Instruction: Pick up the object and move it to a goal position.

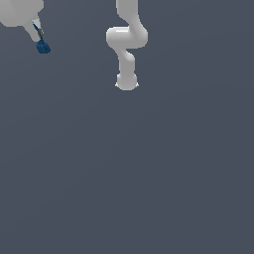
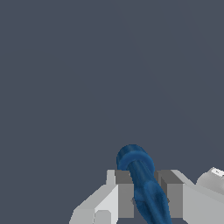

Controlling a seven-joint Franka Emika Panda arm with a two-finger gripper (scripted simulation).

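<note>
Gripper (image 1: 40, 43) at the exterior view's upper left, clenched on the object (image 1: 43, 47). Object: dark blue, small, blocky at its exposed end, clamped between both fingers (image 2: 125, 192) and projecting past the fingertips. In the wrist view, seen as a rounded blue piece (image 2: 142, 181) running between the two grey pads, touching both. Held off the surface, well apart from the arm base (image 1: 126, 82) at the exterior view's upper centre. Arm links (image 1: 127, 37) white, rising from the base and out of frame. Surface (image 1: 149, 173) plain dark grey.
</note>
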